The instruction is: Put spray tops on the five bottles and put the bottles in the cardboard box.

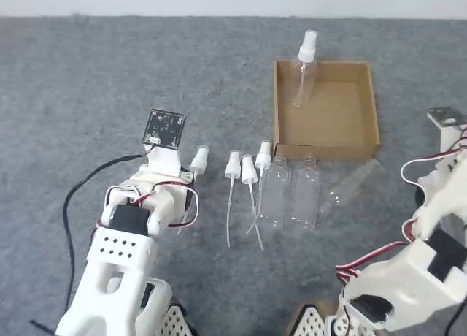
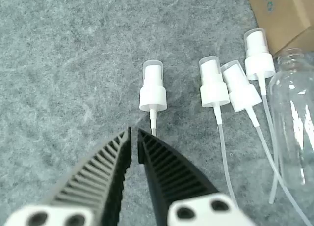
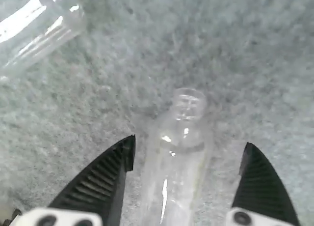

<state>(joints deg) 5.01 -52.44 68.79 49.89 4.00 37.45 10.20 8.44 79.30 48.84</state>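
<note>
Clear plastic bottle [image 3: 182, 137], its base cut off at lower centre, lies inside the spread right claw [image 3: 189, 142]. The left claw [image 2: 134, 133], pressed together, covers the tube end of one spray top [image 2: 152, 91].

Grey felt mat [image 1: 109, 80] covers whole work surface, edge to edge in high view. Fuzzy, mottled stuff, lighter and darker fibres mixed, kinda like cheap carpet tile. Wrist views show same mat close up: loose fibres, little swirls, matte. Pale whitish strip [image 1: 219, 0] runs along far edge of mat with straight border; can't tell if wall or bare tabletop. Light soft and even, shadows on mat short and faint.
</note>
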